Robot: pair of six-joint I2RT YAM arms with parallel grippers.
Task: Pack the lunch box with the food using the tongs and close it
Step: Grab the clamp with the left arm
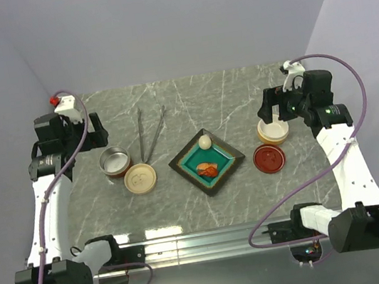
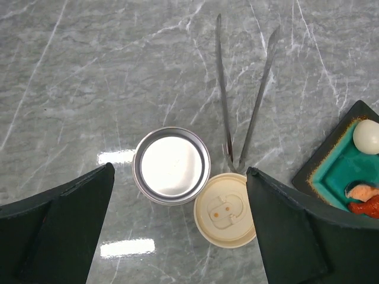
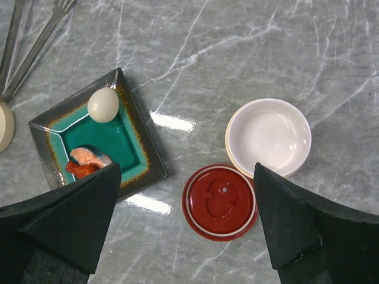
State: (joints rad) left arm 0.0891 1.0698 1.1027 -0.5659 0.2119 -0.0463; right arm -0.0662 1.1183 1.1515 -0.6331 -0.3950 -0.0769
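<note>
Currently, stock as laid out, nothing packed.
- Left gripper (image 2: 180, 171): jaws wide, empty, hanging over the steel container (image 2: 172, 165).
- Cream lid (image 2: 225, 210): off, just beside that container toward the right finger, leaving the mouth free for filling.
- Tongs (image 2: 224, 94): flat on the table beyond the gripper, joined end nearest it; judged handy for pickup.
- Right gripper (image 3: 187, 171): jaws wide, empty, over the red lid (image 3: 220, 201).
- White container (image 3: 269, 136): uncovered, just beyond the right finger.
- Teal dish (image 3: 118, 142): left of the right gripper, bearing the egg (image 3: 103, 105) and orange-red lumps (image 3: 86, 163).
</note>
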